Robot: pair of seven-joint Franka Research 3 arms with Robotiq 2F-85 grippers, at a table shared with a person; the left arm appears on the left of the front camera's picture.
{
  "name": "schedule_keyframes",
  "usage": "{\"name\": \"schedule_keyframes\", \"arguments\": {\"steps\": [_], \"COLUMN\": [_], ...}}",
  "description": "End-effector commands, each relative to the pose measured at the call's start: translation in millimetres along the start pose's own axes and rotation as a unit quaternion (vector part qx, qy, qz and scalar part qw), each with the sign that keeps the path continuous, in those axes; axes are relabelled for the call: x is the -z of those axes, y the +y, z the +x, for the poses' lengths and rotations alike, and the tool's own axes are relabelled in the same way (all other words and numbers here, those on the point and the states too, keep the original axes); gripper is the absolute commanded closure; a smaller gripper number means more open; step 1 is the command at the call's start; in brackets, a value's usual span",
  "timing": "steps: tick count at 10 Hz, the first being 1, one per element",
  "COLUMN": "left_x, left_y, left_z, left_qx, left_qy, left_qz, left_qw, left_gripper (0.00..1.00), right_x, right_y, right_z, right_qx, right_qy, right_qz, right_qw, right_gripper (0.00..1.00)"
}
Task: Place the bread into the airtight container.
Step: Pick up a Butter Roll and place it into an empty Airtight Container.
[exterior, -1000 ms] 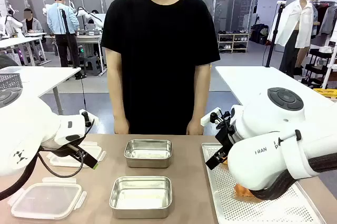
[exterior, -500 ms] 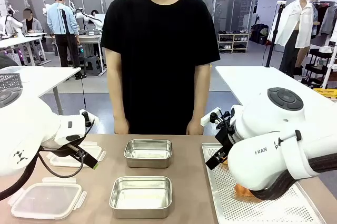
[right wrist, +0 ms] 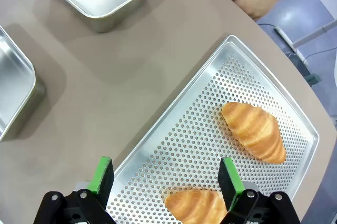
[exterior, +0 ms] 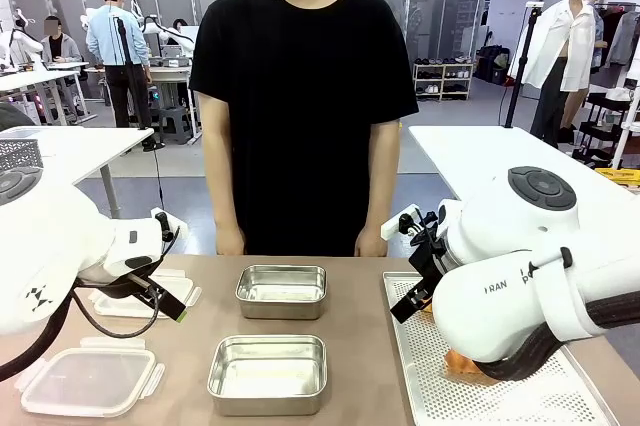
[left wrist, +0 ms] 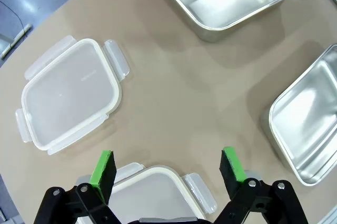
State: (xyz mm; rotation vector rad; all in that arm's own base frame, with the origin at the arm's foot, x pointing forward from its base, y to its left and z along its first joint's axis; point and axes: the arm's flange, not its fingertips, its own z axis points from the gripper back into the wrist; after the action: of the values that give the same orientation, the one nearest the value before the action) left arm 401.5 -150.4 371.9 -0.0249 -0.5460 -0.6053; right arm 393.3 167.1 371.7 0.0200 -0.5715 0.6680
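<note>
Two croissants, the bread, lie on a perforated metal tray [right wrist: 179, 134]: one [right wrist: 255, 129] beyond my right gripper [right wrist: 166, 174] and one [right wrist: 197, 205] close between its green pads. That gripper hangs open above the tray, holding nothing. One croissant [exterior: 462, 361] peeks out under the right arm in the front view. Two open steel airtight containers sit mid-table, a far one [exterior: 282, 290] and a near one [exterior: 267, 373]. My left gripper [left wrist: 167, 163] is open and empty over a clear plastic lid [left wrist: 152, 192].
A second clear lid [left wrist: 71, 98] lies on the table's left part, beside the first [exterior: 88, 381]. A person in a black shirt stands at the far edge with hands [exterior: 370, 242] at the table rim. Bare tabletop lies between the containers and the tray [exterior: 430, 396].
</note>
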Motion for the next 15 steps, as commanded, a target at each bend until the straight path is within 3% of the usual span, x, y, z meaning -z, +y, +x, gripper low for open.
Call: {"name": "schedule_keyframes", "arguments": {"steps": [1,3,5,6,9,12,15], "left_x": [-17.3,-74.6,-178.8,-227.6,-353.3,-443.8,-483.4], "left_y": [6.7,22.8,61.9,77.5,108.5,118.4,114.7], "left_z": [12.5,40.4,67.8,70.6,58.6,37.7,19.7], "left_qx": [0.003,-0.002,-0.024,-0.013,-0.020,-0.042,-0.037], "left_qy": [0.019,0.011,-0.002,0.019,-0.031,-0.102,-0.133], "left_qz": [0.009,-0.024,-0.045,-0.097,-0.115,-0.064,-0.040], "left_qw": [1.000,1.000,0.999,0.995,0.993,0.992,0.990], "left_gripper": [0.00,0.00,0.00,0.00,0.00,0.00,0.00], "right_x": [-24.0,-87.5,-190.7,-235.1,-342.4,-417.7,-451.5], "right_y": [-10.5,-42.0,-87.9,-103.3,-129.9,-128.4,-124.3], "right_z": [6.3,23.3,35.0,33.6,12.0,-19.0,-36.6], "right_qx": [-0.002,0.001,-0.009,-0.018,-0.027,-0.048,-0.044], "right_qy": [-0.011,-0.025,-0.040,-0.047,-0.064,-0.104,-0.115], "right_qz": [0.012,0.025,0.031,0.056,0.075,0.034,0.000], "right_qw": [1.000,0.999,0.999,0.997,0.995,0.993,0.992], "right_gripper": [0.00,0.00,0.00,0.00,0.00,0.00,0.00]}}
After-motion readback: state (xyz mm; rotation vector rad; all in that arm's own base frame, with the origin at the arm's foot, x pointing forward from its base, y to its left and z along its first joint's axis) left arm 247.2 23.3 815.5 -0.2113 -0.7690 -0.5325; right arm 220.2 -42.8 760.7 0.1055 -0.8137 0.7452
